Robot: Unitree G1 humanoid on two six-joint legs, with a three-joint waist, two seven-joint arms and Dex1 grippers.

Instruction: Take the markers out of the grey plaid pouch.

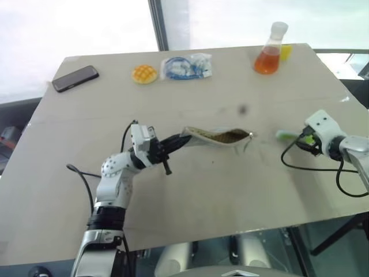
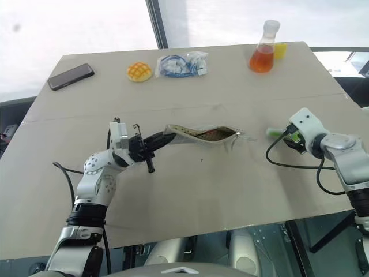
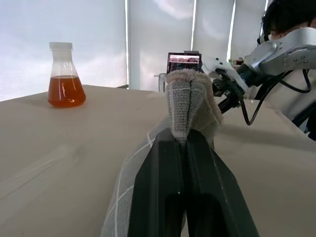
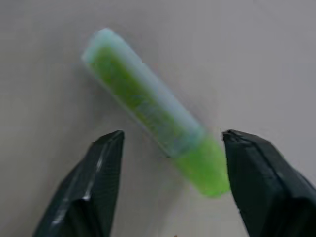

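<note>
From the head camera, a pale table (image 1: 190,190) holds the grey plaid pouch (image 1: 216,137) near its middle, its mouth gaping so the yellowish patterned lining shows. The left gripper (image 1: 173,142) reaches in from the robot's left and is clamped on the pouch's left end, lifting that end off the table. On the robot's right, the right gripper (image 1: 301,140) hangs low over the surface, and a lime green marker (image 1: 284,135) lies on the table just in front of it, well apart from the pouch. Along the far edge sit a black phone (image 1: 75,78), a round yellow bun-shaped toy (image 1: 144,74), a blue cable bundle in clear plastic (image 1: 185,66) and a flask of orange liquid (image 1: 271,51).

From the left wrist camera, the two black fingers (image 3: 163,192) press together on a bunched fold of the pouch, which rises above them. The flask stands beyond on the table, and the right arm shows behind the pouch.

From the right wrist camera, the two black fingers (image 4: 94,187) stand wide apart, touching nothing. The green marker lies flat on the table between and just beyond them, at a slant.
</note>
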